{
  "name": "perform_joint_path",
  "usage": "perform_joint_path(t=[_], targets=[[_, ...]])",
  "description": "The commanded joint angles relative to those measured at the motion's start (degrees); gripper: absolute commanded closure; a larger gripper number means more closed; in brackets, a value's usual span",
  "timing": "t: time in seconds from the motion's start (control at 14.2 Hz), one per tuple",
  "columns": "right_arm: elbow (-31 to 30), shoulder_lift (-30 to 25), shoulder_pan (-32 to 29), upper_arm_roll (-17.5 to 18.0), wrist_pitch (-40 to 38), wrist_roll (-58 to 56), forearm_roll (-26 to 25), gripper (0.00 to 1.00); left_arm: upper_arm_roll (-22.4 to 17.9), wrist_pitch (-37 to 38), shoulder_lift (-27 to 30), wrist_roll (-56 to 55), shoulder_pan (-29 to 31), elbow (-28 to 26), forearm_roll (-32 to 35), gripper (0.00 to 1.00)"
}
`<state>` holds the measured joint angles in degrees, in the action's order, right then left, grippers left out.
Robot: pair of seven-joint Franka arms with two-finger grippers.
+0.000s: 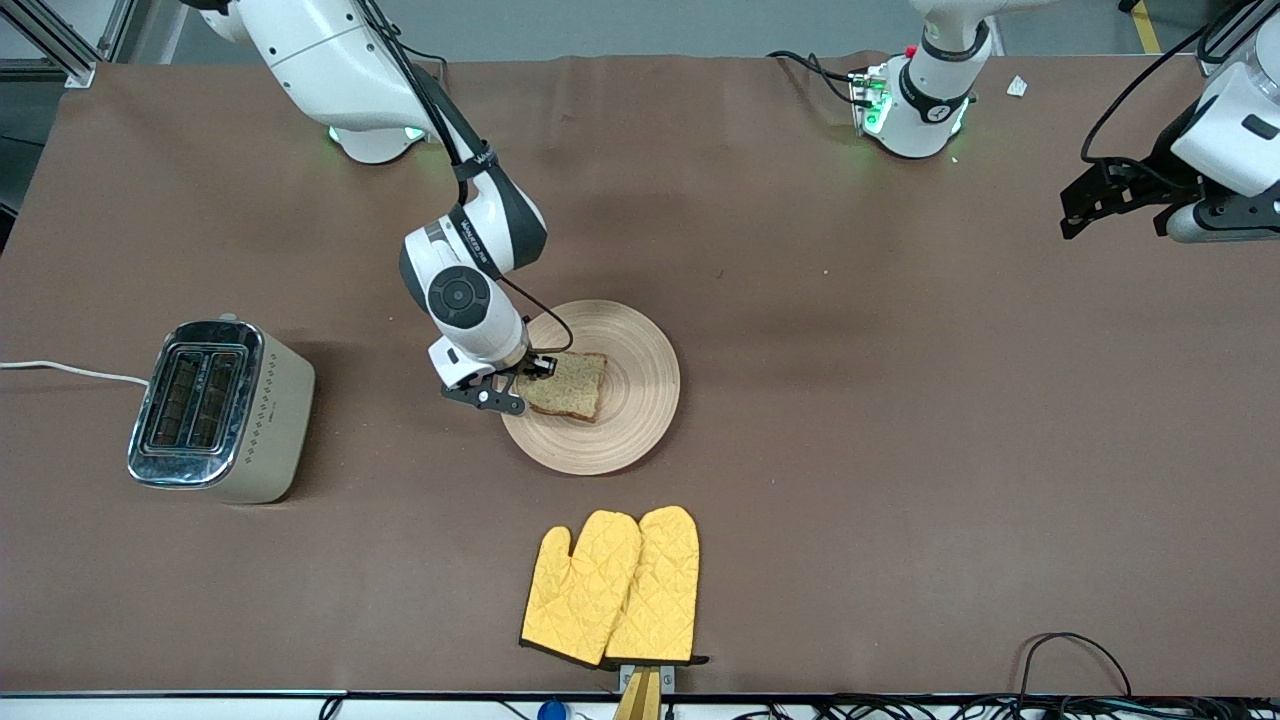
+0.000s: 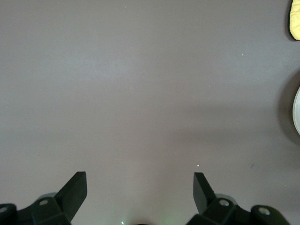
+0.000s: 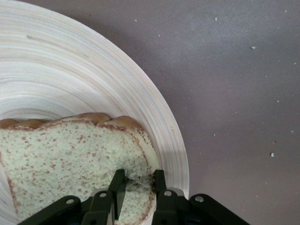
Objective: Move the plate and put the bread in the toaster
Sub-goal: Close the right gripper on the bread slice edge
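Note:
The light wooden plate (image 1: 640,370) lies mid-table, and the speckled bread (image 1: 572,385) rests on it. In the right wrist view the bread (image 3: 61,159) covers part of the ringed plate (image 3: 70,70). My right gripper (image 1: 520,385) is low over the plate's edge toward the right arm's end. Its fingers pinch the bread's crust edge between them (image 3: 137,180). The beige toaster (image 1: 215,410) stands toward the right arm's end of the table, both slots empty. My left gripper (image 1: 1085,205) waits in the air over the left arm's end, open and empty (image 2: 139,180).
A pair of yellow oven mitts (image 1: 615,585) lies nearer the front camera than the plate, by the table's front edge. The toaster's white cord (image 1: 70,372) runs off the table's end. Cables lie near the left arm's base (image 1: 815,70).

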<state>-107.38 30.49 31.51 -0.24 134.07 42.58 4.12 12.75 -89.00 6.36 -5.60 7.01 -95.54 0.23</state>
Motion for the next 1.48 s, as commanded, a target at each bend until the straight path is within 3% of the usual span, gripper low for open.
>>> perform_joint_path(t=[0.0,0.21,0.63,1.19,1.41], targets=[[0.95,0.98,0.84,-0.64,0.49,1.89,-1.31,0.67,0.08,-0.65,-0.38,0.68,0.46,-0.09,-0.58,0.00],[0.95,0.98,0.75,-0.64,0.84,1.89,-1.31,0.81,0.17,-0.74,-0.64,0.68,0.55,0.70,-0.67,0.00],[0.69,1.50,0.84,-0.64,2.95,2.68,-1.22,0.95,0.08,-0.83,-1.70,0.68,0.46,1.05,-0.40,0.00],[1.30,1.42,1.36,-0.73,1.38,3.21,-1.22,1.00,0.08,-1.18,-2.31,0.59,0.46,1.40,-0.14,0.00],[6.55,0.89,1.28,-1.08,-9.58,3.73,-1.31,1.00,0.08,-1.18,-2.31,0.50,0.46,1.40,-0.14,0.00]])
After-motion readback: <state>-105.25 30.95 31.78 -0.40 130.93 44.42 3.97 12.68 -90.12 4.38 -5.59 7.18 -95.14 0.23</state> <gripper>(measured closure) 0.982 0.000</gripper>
